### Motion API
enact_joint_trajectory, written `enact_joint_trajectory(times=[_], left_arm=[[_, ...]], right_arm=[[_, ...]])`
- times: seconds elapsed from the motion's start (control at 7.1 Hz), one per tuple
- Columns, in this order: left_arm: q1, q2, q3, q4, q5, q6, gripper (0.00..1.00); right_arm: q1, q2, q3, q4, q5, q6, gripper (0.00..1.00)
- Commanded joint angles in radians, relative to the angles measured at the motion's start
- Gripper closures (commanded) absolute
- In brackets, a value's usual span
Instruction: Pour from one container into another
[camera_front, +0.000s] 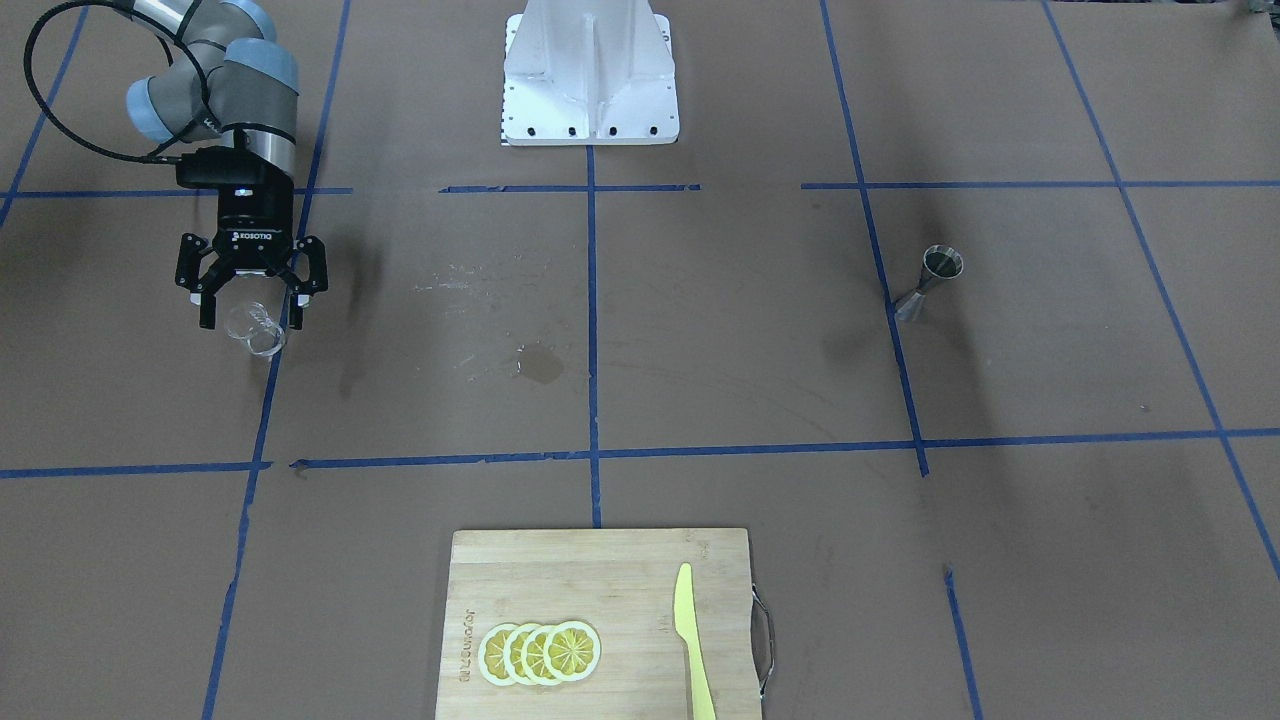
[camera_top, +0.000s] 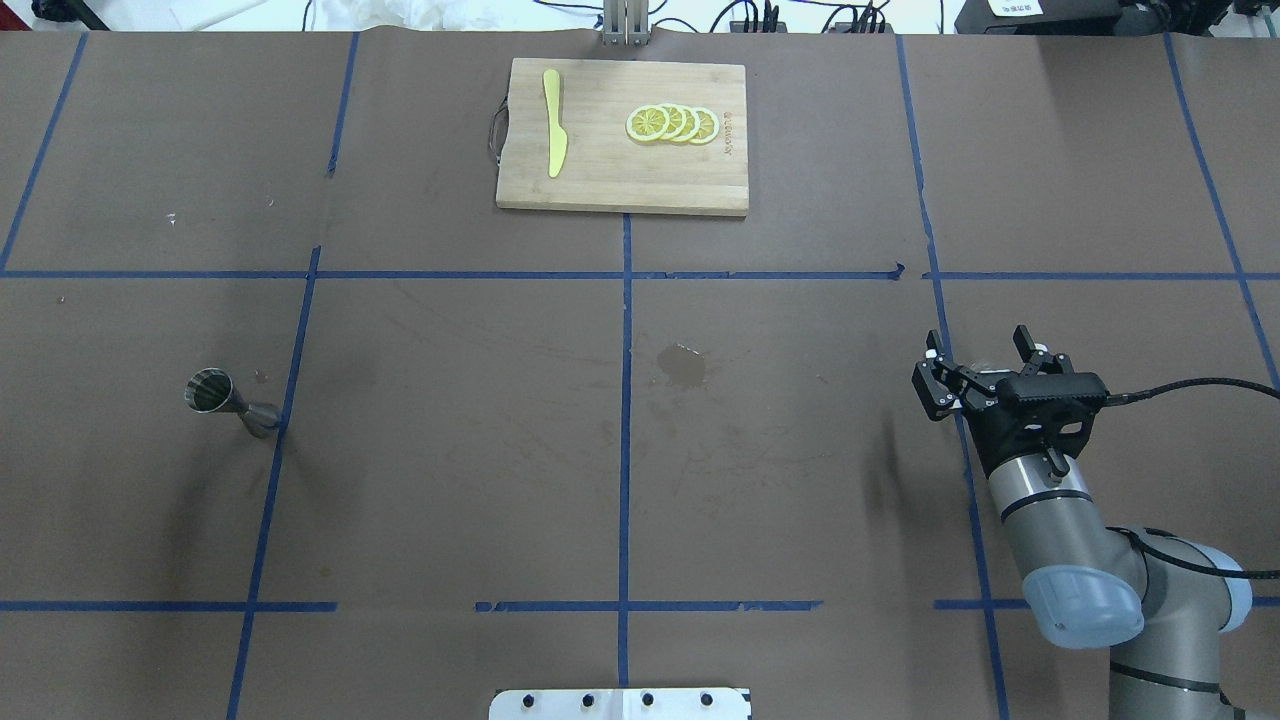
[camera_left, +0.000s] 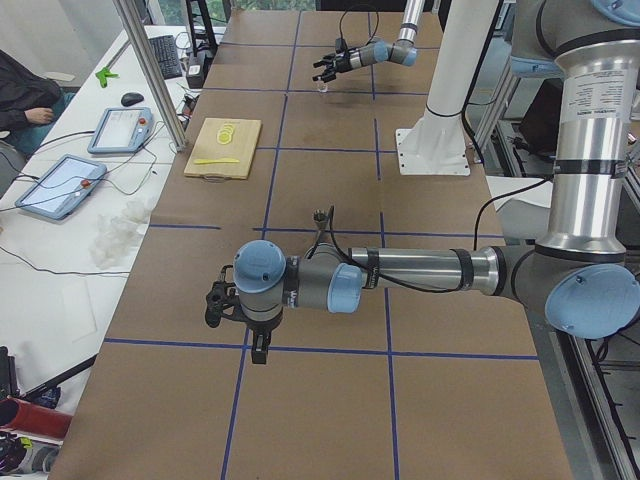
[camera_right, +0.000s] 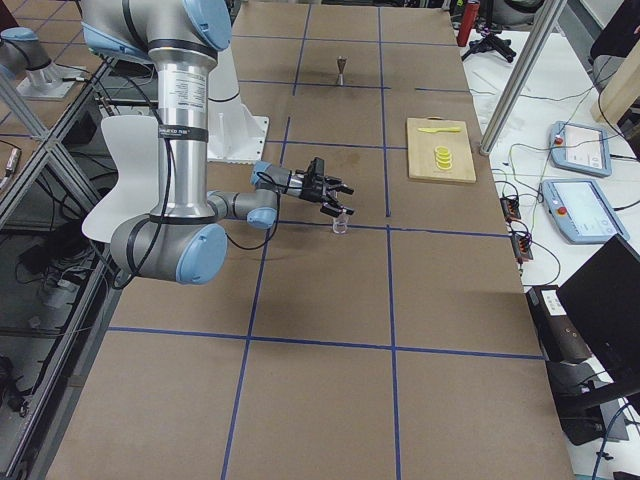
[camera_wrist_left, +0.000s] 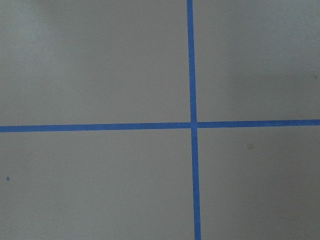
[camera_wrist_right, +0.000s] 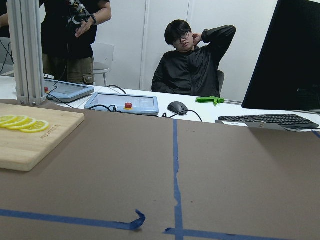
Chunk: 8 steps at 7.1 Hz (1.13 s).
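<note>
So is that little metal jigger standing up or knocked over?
Upright. The jigger stands on its lower cone, open mouth up; the right side view shows it vertical.

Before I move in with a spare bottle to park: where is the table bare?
Bare: the middle squares between the jigger and the right gripper, save a wet stain. Taken: the far edge, by the cutting board, and the spot under that gripper, where the glass cup stands.
</note>
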Motion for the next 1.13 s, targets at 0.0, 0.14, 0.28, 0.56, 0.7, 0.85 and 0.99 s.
enact_joint_trajectory(times=[0.0, 0.14, 0.28, 0.56, 0.7, 0.85, 0.99], left_arm=[[0.0, -0.002, 0.0, 0.0, 0.0, 0.0, 0.0], [0.0, -0.002, -0.001, 0.0, 0.0, 0.0, 0.0], [0.0, -0.002, -0.001, -0.002, 0.0, 0.001, 0.0], [0.0, -0.002, -0.003, -0.002, 0.0, 0.001, 0.0], [0.0, -0.002, -0.001, -0.002, 0.0, 0.003, 0.0], [0.0, -0.002, 0.0, -0.002, 0.0, 0.005, 0.0], [0.0, -0.001, 0.0, -0.002, 0.0, 0.005, 0.0]], right_arm=[[0.131, 0.006, 0.013, 0.0, 0.19, -0.134, 0.0], [0.212, 0.009, 0.014, -0.008, 0.328, -0.206, 0.0], [0.301, 0.008, 0.012, -0.01, 0.494, -0.287, 0.0], [0.484, 0.002, -0.02, -0.023, 0.823, -0.43, 0.0], [0.594, 0.002, -0.028, -0.08, 0.98, -0.564, 0.0], [0.691, 0.003, -0.028, -0.152, 1.101, -0.677, 0.0], [0.789, 0.005, -0.028, -0.225, 1.229, -0.795, 0.0]])
